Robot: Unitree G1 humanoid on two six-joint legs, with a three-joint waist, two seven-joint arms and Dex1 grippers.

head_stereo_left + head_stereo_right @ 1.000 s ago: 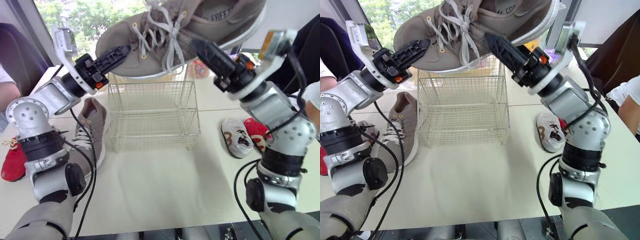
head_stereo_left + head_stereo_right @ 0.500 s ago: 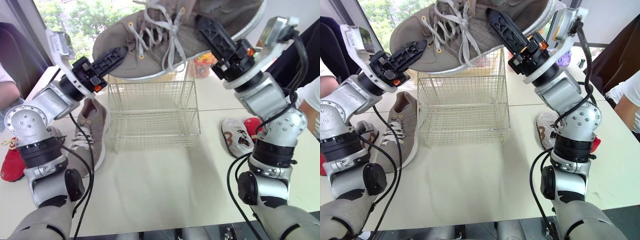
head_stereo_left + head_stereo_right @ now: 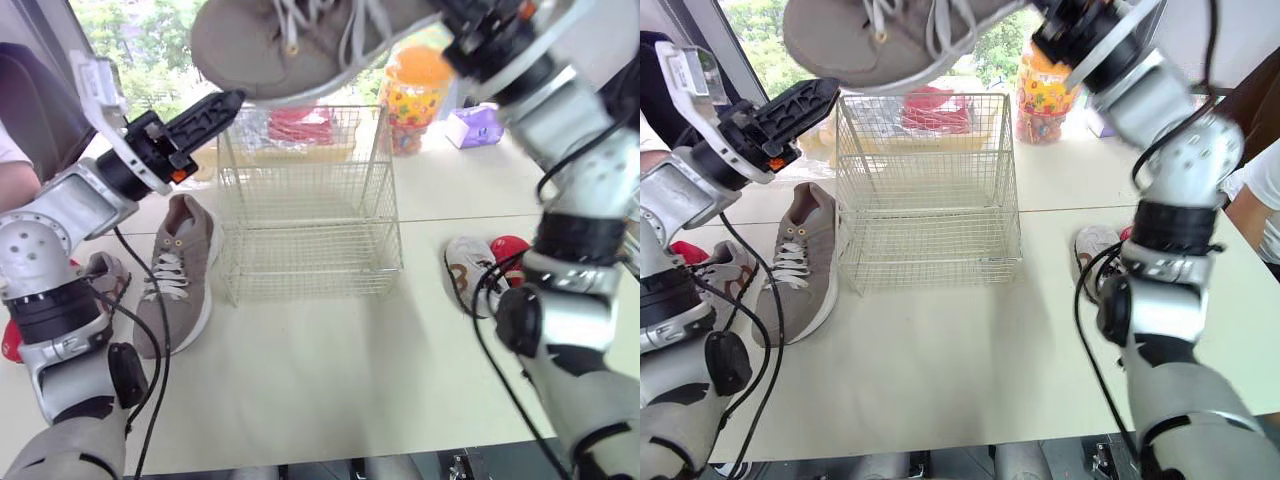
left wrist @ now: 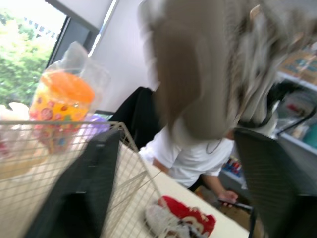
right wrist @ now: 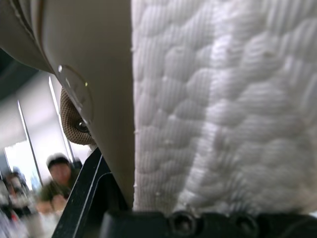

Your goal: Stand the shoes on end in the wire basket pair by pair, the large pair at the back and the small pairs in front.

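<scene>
1. Above the wire basket (image 3: 305, 200), the right gripper (image 3: 1070, 25) is clamped on the large grey sneaker (image 3: 290, 40), held high and roughly level. The left gripper (image 3: 225, 105) hangs spread and empty beside the basket's top left corner.
2. We judge the sneaker needs tipping on end, then lowering against the back wall, leaving room for its mate (image 3: 180, 270), which lies on the table left of the basket.
3. Laces (image 3: 350, 30) dangle, so we would keep them off the wires.
4. Our beige table (image 3: 330, 370) also carries a small white shoe (image 3: 468, 275) to the right of the basket. A candy jar (image 3: 415, 95) and a window (image 3: 150, 40) stand behind.
</scene>
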